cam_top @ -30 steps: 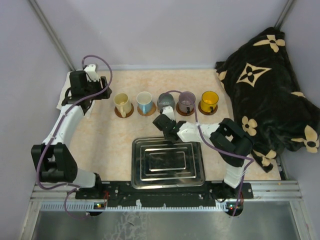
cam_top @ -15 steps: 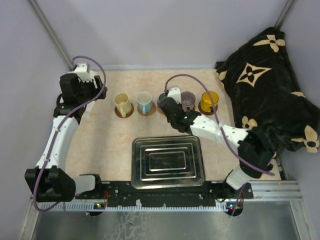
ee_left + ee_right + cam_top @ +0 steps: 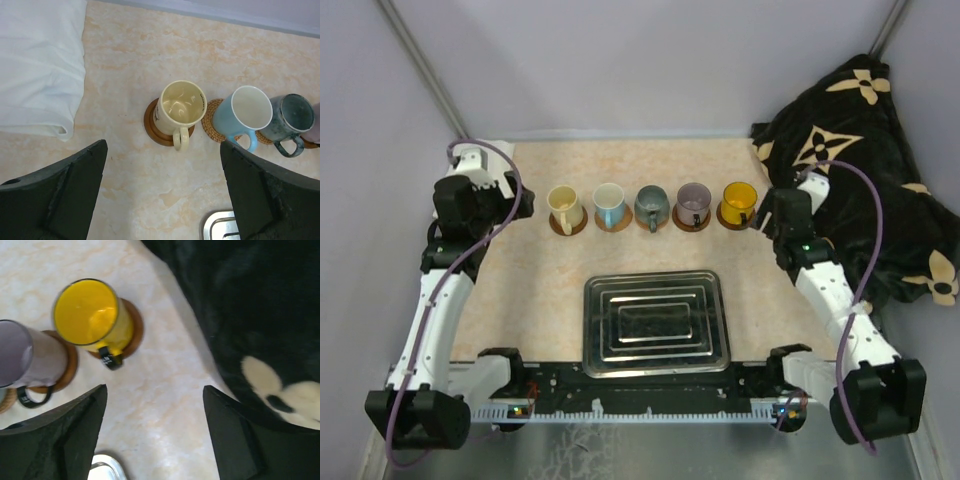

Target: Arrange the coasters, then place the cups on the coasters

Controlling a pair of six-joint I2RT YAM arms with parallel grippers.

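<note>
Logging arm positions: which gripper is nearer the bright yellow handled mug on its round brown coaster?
Right. The right gripper hovers just right of the bright yellow mug; the left gripper is beyond the row's opposite end, left of the cream mug.

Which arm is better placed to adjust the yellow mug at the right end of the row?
Right. The right tool hangs open just beside the yellow mug, with nothing between them. The left tool is out past the cream mug at the row's other end.
</note>
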